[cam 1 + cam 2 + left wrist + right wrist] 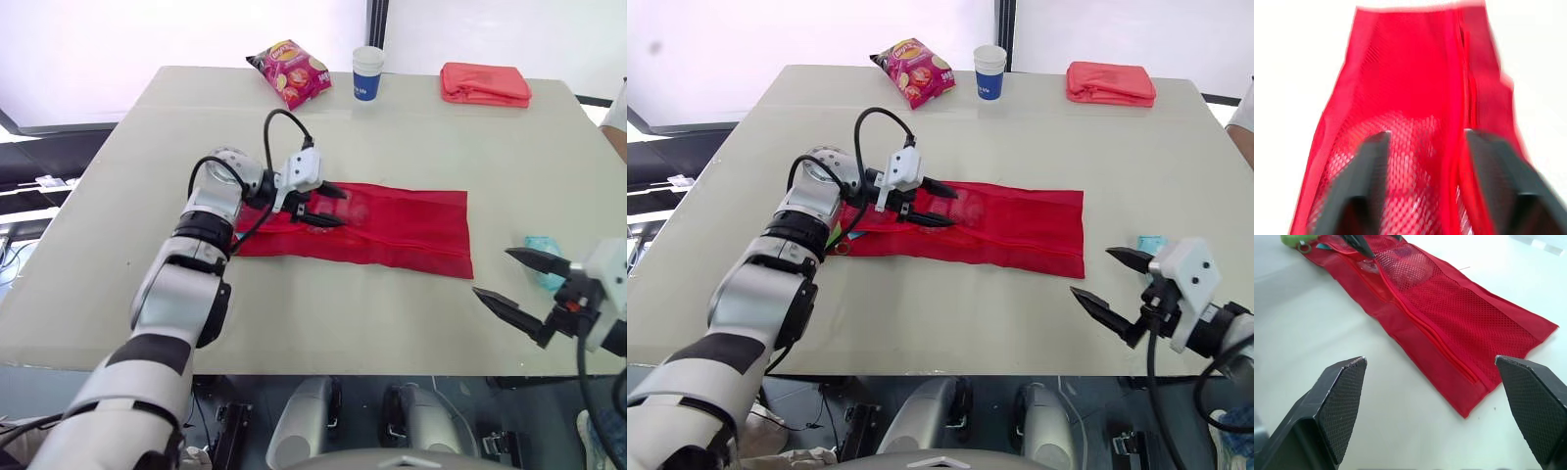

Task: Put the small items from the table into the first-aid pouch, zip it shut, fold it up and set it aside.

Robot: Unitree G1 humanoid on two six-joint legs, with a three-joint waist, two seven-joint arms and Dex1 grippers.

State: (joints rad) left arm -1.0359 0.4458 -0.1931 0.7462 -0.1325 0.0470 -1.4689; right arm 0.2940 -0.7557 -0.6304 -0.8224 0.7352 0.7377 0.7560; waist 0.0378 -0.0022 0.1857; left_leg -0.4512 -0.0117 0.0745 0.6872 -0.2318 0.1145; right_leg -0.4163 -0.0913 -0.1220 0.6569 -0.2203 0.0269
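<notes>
- Red mesh first-aid pouch [392, 230]: it lies flat and unfolded on the desk [294, 313]. Its long axis runs from my left to my right, and the zip line follows that axis.
- Left claw [341, 207]: its fingers are spread and pinch nothing. It is low over the left part of the pouch, pointing along the long axis toward the right end. A pale shape shows through the mesh between the fingers, and I cannot tell what it is.
- Right claw [1091, 271]: it is spread wide and empty, above the near right part of the desk. The pouch's right end lies ahead of it and to its left, apart from it.
- Small teal packet [542, 245]: it rests on the desk just beyond the right claw and clear of the pouch's right end. I judge the right arm far the nearer for it. The carry would then run leftward to the pouch.
- Small green item [834, 235]: it sits at the pouch's left end, beside the left forearm, so that arm is nearer.
- Far edge: a chips bag [291, 70], a paper cup [367, 71] and a folded red cloth [486, 83], all well apart from the pouch.
</notes>
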